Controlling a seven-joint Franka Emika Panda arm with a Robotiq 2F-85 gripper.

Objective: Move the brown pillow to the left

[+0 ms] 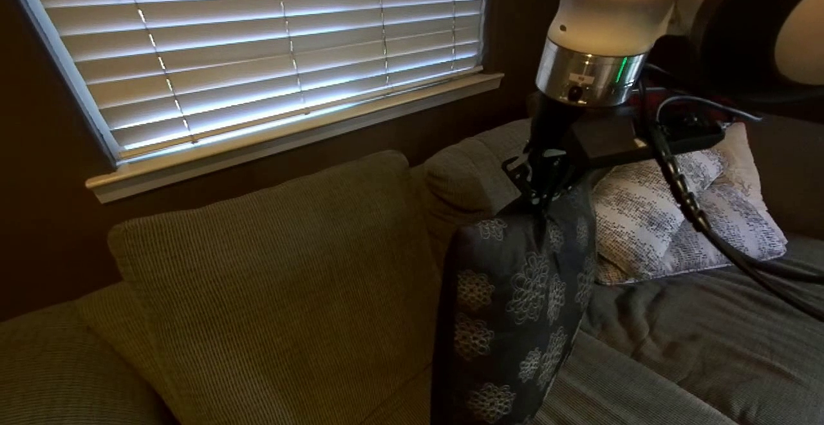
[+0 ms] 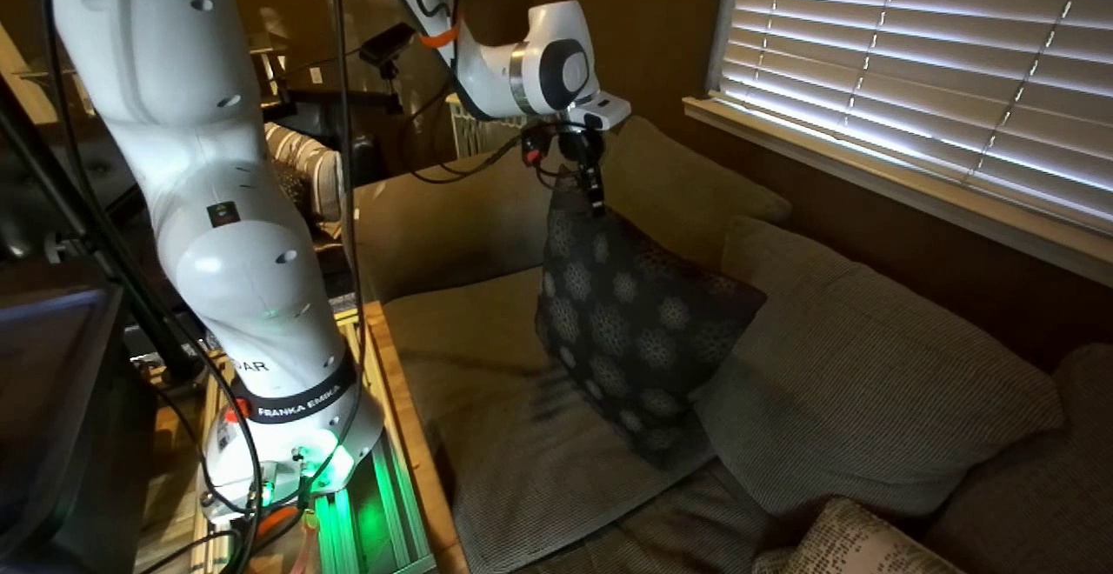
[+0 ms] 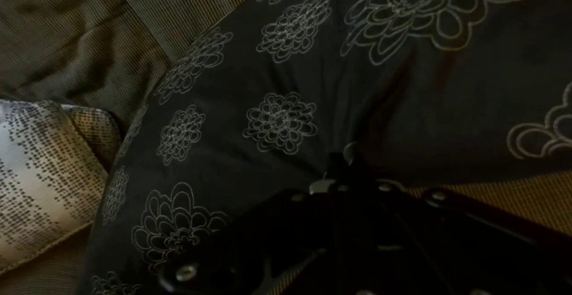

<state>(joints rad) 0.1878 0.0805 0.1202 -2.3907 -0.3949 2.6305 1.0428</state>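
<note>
- Window blinds [image 1: 225, 64] hang well apart from the hand [image 3: 346, 161].
- It grips the brown pillow [image 2: 635, 330] by the top edge, fabric puckering.
- The brown pillow extends, tilted, beneath the hand, so a leftward carry would likely trail it below.

The large, smooth white robot arm [image 2: 217, 209] stands on its white base [image 2: 287, 443], well apart from the square dark grey-brown cloth pillow [image 2: 626, 330] with pale flower outlines. Its far end reaches to above this pillow, where the white wrist [image 2: 554, 22], with a round black cap [image 2: 569, 71], is turned downward. In both exterior views the black two-finger gripper [image 1: 539, 201] points down at the pillow's top. Its slim dark fingers [image 3: 336, 165] are pressed together there, pinching the cloth into creases. The shiny silver wrist ring [image 1: 589, 74], with a thin green gleam, is higher above the pillow.
</note>
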